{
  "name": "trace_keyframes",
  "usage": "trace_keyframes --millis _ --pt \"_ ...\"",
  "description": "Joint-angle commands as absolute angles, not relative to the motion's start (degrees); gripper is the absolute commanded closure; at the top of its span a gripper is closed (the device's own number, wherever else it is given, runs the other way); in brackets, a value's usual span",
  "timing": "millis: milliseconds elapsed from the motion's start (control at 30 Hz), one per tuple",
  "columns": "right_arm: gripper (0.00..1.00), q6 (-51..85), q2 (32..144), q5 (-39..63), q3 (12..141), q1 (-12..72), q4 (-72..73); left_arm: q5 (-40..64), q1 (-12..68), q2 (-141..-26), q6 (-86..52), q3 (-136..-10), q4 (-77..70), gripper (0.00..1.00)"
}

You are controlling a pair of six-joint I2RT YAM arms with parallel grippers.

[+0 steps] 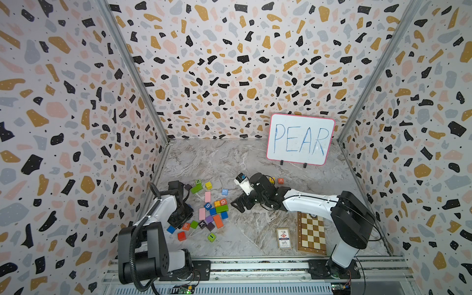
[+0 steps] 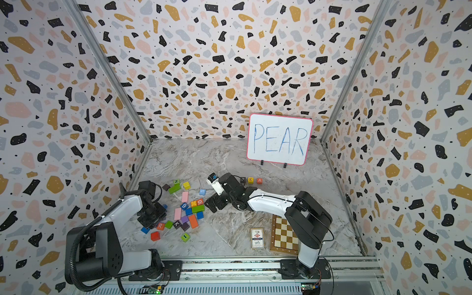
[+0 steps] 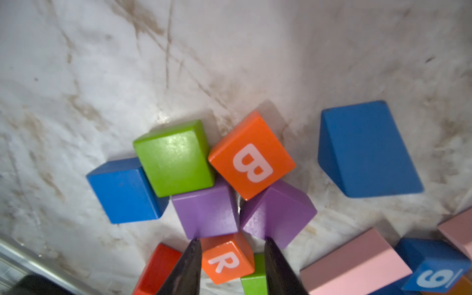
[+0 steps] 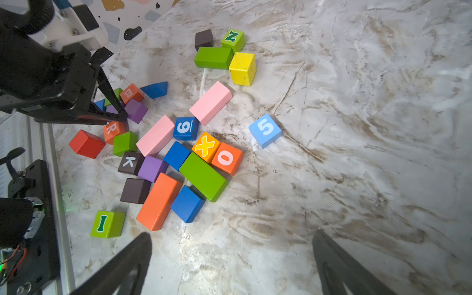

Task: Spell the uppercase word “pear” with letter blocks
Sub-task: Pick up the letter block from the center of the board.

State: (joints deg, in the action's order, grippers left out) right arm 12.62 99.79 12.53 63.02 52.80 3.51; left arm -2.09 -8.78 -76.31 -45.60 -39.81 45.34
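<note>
The whiteboard [image 1: 301, 139] is showing PEAR in blue marker. Pale characters are showing on the orange R cube [image 3: 226, 261], orange B cube [image 3: 251, 159], blue 9 cube [image 4: 186, 127], light-blue 5 cube [image 4: 265, 130], orange 0 cube [image 4: 227, 158] and dark K cube [image 4: 130, 162]. The X cube [image 4: 205, 146] is bearing a yellow X; the N cube [image 4: 233, 38] and I cube [image 4: 107, 224] are carrying green letters. In a top view, the E cube [image 2: 251, 180] and A cube [image 2: 259, 180] are reading clearly.
</note>
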Motion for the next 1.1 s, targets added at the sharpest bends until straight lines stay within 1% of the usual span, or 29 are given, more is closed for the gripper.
trace_keyframes --millis 0,200,367,500,567,633,767,1000,1067 --pt "0.00 13.0 99.8 12.5 62.9 52.4 3.9 -2.5 -8.0 -76.7 -45.1 -38.7 45.3 0.62" --pt "0.01 13.1 100.2 13.1 63.2 52.4 3.9 -2.0 -7.4 -73.0 -45.6 -37.2 46.4 0.64" --pt "0.00 13.2 100.2 13.1 63.2 52.4 3.9 -0.4 -6.6 -72.3 -46.5 -36.7 46.7 0.64" --pt "0.00 13.2 100.4 13.4 63.2 52.4 4.0 -0.1 -5.6 -71.6 -46.8 -37.0 47.2 0.62" --pt "0.00 13.2 100.6 13.5 63.3 52.4 4.0 -0.8 -5.1 -71.1 -46.9 -37.5 48.0 0.57" --pt "0.00 13.2 100.7 13.6 63.2 52.4 4.0 -1.8 -5.1 -70.5 -46.5 -37.7 48.2 0.50" --pt "0.01 13.2 100.9 13.9 63.1 52.4 4.0 -3.7 -5.1 -71.0 -45.8 -38.6 48.9 0.43" --pt "0.00 13.2 100.8 13.8 62.9 52.3 4.1 -4.4 -5.1 -71.5 -45.6 -38.7 48.4 0.41" --pt "0.00 13.1 100.8 13.9 62.9 52.2 4.1 -4.1 -5.1 -72.1 -45.6 -38.4 47.8 0.44"
